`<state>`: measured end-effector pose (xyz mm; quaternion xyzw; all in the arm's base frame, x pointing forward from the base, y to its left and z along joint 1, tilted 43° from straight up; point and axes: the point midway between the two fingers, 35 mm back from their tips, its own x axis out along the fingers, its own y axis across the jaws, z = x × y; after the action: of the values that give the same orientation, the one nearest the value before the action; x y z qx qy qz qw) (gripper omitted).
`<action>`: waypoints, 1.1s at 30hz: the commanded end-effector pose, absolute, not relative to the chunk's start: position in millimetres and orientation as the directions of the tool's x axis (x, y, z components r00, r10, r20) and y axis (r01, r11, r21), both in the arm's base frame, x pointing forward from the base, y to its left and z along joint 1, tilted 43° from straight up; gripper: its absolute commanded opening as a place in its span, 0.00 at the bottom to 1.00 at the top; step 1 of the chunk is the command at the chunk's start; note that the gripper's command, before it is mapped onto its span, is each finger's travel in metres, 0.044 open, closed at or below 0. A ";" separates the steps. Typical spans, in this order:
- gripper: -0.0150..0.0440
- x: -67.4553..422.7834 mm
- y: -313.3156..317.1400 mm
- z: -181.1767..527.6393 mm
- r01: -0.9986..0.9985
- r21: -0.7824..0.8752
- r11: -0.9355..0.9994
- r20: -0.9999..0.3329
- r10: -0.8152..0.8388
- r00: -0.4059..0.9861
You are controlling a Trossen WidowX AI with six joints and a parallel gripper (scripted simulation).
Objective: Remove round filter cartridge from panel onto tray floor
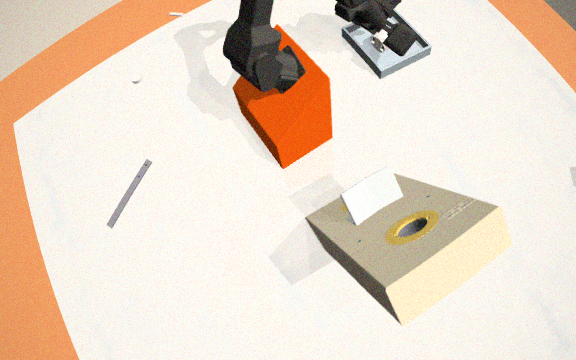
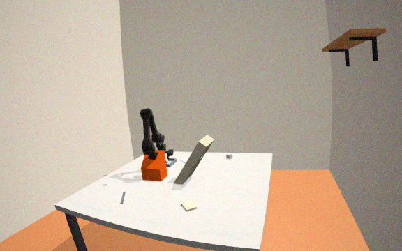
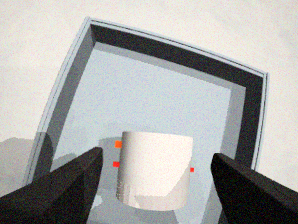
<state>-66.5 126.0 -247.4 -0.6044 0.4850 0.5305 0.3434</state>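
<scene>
Cartridge point(image 3: 154, 171): we found it inside the tray point(image 3: 246, 106), seemingly resting on the floor; the socket in the panel point(image 1: 443, 260) stood empty.
Claw point(image 3: 157, 192): partly open, both fingers apart from the cartridge's sides with gaps showing; we judged it held nothing.
Handling: we took the cartridge for a stiff, smooth, light drum, likely to roll if tipped; best hold is across its curved wall.
Hidden: the face slots were not visible; red marks on its sides were too small to read.
Cut off: in the top view the arm covered most of the cartridge.
Bench point(image 1: 193, 280): exterior view too distant to confirm contact.
</scene>
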 end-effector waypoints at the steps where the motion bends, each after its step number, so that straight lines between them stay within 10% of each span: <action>1: 0.97 -66.6 126.4 -247.5 -0.951 0.099 -0.294 -0.975 -0.221 -0.033; 33: 1.00 -74.7 164.8 -207.3 -0.952 0.103 -0.289 -0.976 -0.216 -0.040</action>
<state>-74.6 164.7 -207.3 -0.6011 0.4859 0.5327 0.3448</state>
